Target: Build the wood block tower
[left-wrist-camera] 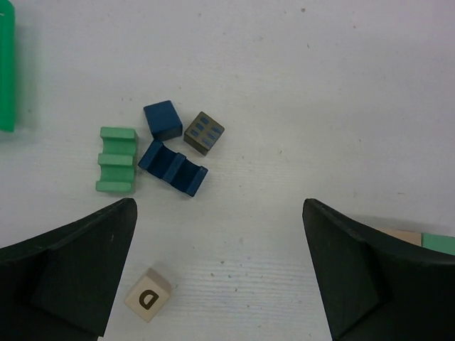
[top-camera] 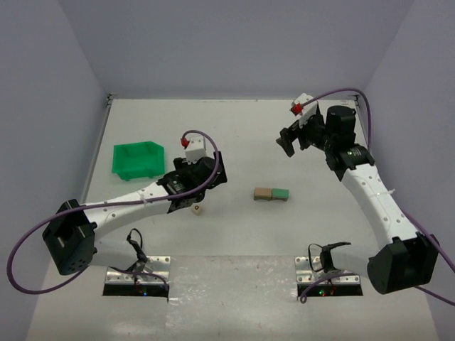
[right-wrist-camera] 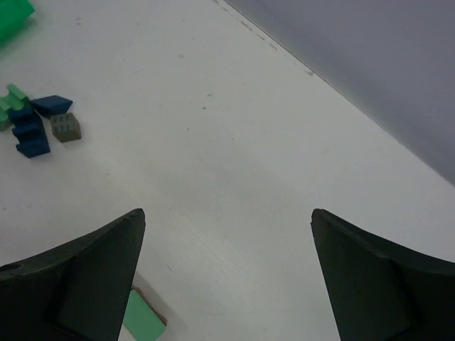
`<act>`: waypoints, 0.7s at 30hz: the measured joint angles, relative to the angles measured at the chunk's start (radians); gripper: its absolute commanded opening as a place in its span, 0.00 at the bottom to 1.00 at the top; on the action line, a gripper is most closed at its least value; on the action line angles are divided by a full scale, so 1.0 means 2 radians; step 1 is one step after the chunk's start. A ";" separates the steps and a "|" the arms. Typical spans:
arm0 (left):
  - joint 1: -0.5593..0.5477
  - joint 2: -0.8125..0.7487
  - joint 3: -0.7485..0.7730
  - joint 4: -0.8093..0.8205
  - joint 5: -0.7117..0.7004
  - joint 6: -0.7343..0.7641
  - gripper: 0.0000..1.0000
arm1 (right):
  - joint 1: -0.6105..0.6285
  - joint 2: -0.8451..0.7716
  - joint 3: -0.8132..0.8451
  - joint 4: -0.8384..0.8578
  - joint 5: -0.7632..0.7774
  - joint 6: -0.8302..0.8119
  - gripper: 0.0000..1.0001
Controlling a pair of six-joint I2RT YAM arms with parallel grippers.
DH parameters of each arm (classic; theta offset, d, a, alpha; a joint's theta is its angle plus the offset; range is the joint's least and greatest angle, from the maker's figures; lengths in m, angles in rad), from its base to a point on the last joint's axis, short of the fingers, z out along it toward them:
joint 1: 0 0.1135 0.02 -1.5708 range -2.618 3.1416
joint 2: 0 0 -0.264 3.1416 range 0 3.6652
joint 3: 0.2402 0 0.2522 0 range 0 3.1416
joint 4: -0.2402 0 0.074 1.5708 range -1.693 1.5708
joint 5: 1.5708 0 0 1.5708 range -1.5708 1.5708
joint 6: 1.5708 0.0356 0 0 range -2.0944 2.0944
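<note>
The wood block tower is only a tan block and a green block lying side by side at mid table. My left gripper hovers left of them, open and holding nothing. Just beyond its fingertips lie a green ridged block, a blue cube, a blue ridged block and a brown patterned cube. A tan cube marked D sits by its left finger. My right gripper is raised at the back right, open and empty; the green block shows below it.
A green plastic bin stands at the left of the table, also seen at the left edge of the left wrist view. Grey walls enclose the table on three sides.
</note>
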 measured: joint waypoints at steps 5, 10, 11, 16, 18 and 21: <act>-0.004 0.033 -0.016 0.065 0.040 0.024 1.00 | -0.001 -0.007 -0.020 -0.041 0.132 0.111 0.99; -0.005 0.065 -0.028 0.123 0.098 0.053 1.00 | -0.009 -0.008 -0.093 -0.080 0.199 0.175 0.99; -0.005 0.068 -0.032 0.132 0.109 0.056 1.00 | -0.010 -0.006 -0.107 -0.090 0.204 0.183 0.99; -0.008 0.090 -0.042 0.166 0.142 0.070 1.00 | -0.020 0.016 -0.139 -0.110 0.210 0.211 0.99; -0.010 0.104 -0.042 0.173 0.147 0.076 1.00 | -0.026 0.029 -0.144 -0.109 0.210 0.219 0.99; -0.011 0.117 -0.042 0.176 0.151 0.081 1.00 | -0.033 0.049 -0.147 -0.110 0.205 0.225 0.99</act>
